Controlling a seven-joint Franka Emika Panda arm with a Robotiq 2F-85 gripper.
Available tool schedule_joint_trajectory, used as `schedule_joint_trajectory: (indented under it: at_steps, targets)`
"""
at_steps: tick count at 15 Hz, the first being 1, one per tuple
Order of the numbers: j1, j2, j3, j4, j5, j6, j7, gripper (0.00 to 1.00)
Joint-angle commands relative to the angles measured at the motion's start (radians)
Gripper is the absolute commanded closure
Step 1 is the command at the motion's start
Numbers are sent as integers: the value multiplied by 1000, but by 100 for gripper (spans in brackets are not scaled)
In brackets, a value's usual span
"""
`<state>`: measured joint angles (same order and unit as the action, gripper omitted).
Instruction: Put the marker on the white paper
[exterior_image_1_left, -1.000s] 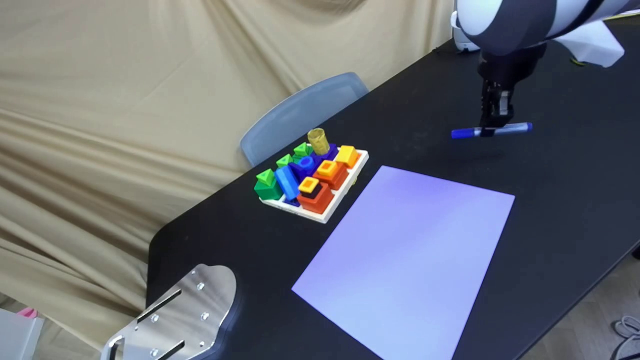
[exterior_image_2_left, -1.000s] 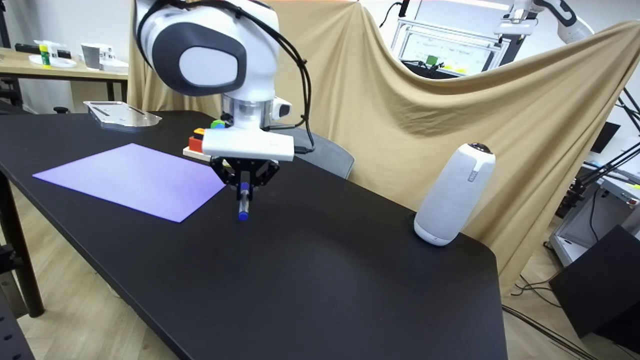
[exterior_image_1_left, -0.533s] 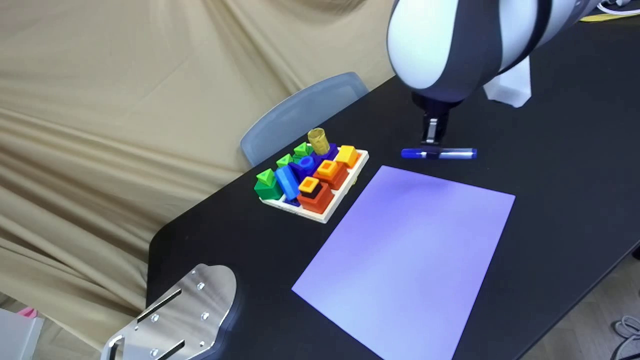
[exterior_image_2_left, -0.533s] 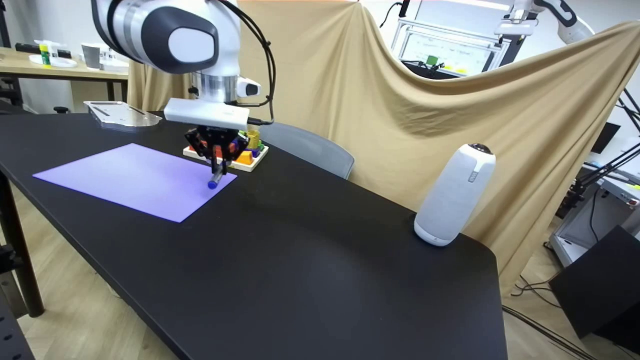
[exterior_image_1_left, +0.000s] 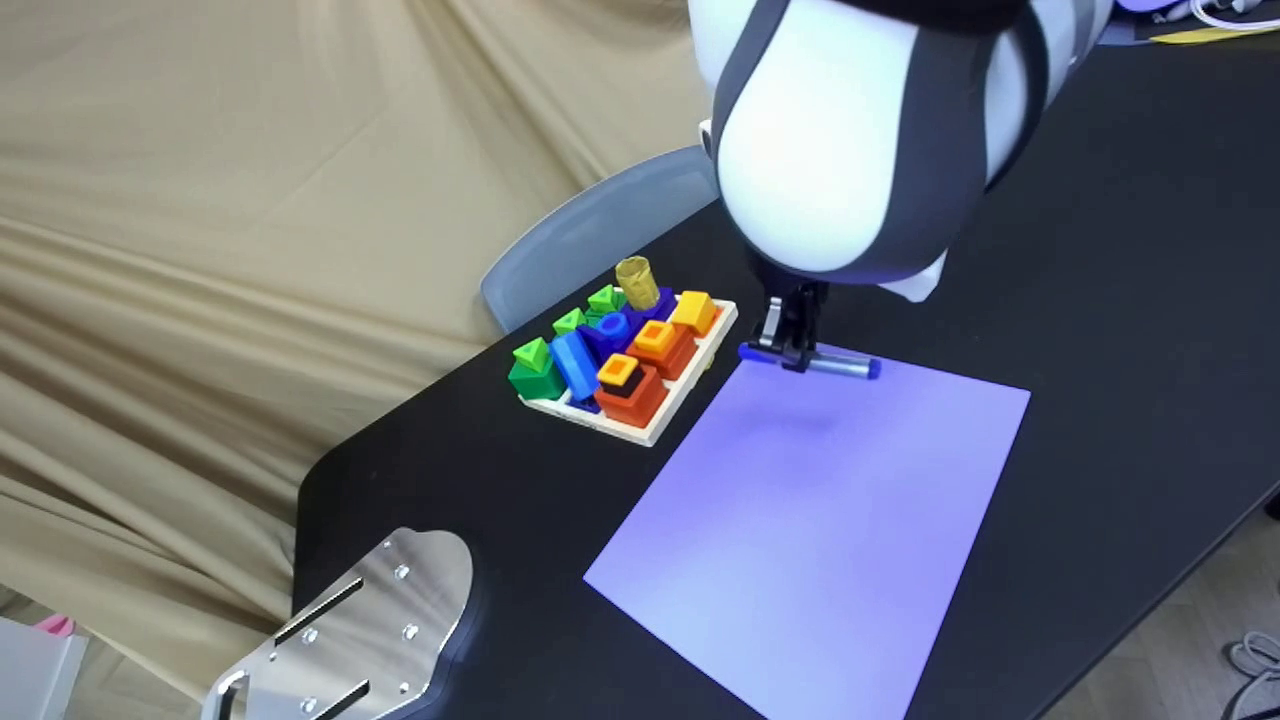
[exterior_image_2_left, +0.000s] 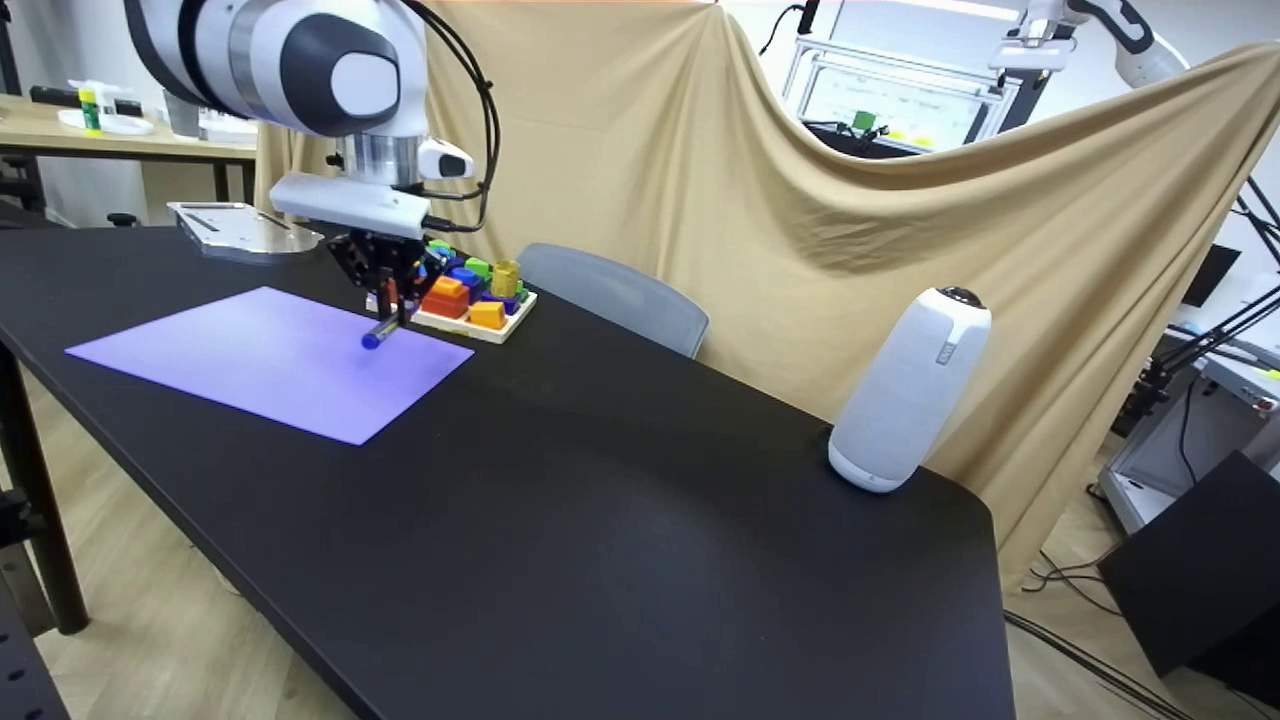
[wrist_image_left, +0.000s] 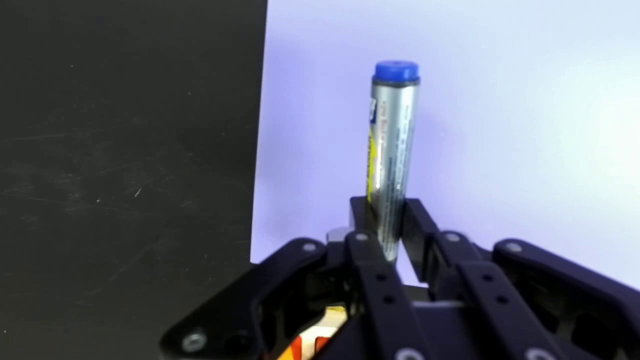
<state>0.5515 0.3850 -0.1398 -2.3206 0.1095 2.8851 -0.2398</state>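
The marker, silver-bodied with blue ends, is held by my gripper; it shows in both exterior views (exterior_image_1_left: 843, 366) (exterior_image_2_left: 381, 332) and in the wrist view (wrist_image_left: 392, 135). My gripper is shut on the marker's middle in both exterior views (exterior_image_1_left: 797, 358) (exterior_image_2_left: 393, 308) and in the wrist view (wrist_image_left: 387, 215). The marker lies roughly level above the white paper (exterior_image_1_left: 820, 530), near the paper's edge by the block tray. A shadow falls on the paper beneath it. The paper lies flat and also shows in an exterior view (exterior_image_2_left: 270, 360) and the wrist view (wrist_image_left: 305, 125). The fingers hide the marker's near part in the wrist view.
A white tray (exterior_image_1_left: 648, 434) of coloured blocks stands close beside the paper; it also shows in an exterior view (exterior_image_2_left: 512, 325). A metal plate (exterior_image_1_left: 375, 625) lies at one table end. A white rounded device (exterior_image_2_left: 908, 390) stands near another. A grey chair (exterior_image_1_left: 610, 235) touches the table side.
My gripper has carried the marker from over the bare black table to above the paper's edge area, moving lower. The marker has stayed in the gripper; the paper and tray have not moved.
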Motion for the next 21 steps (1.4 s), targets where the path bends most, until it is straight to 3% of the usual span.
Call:
schedule_joint_trajectory:
  at_steps: [1,8,9,10,17,19,21]
  targets:
    - [-97,19,100,-5,-110,37,166,95]
    - [-122,74,84,-17,-220,120,283,95]
    - [-140,78,99,-15,-217,116,272,68]
    - [-153,82,111,-14,-214,115,265,53]
    - [-288,62,250,-32,-180,99,204,7]
    - [-308,43,271,-41,-185,82,195,0]
    - [-311,11,273,-56,-206,65,175,0]
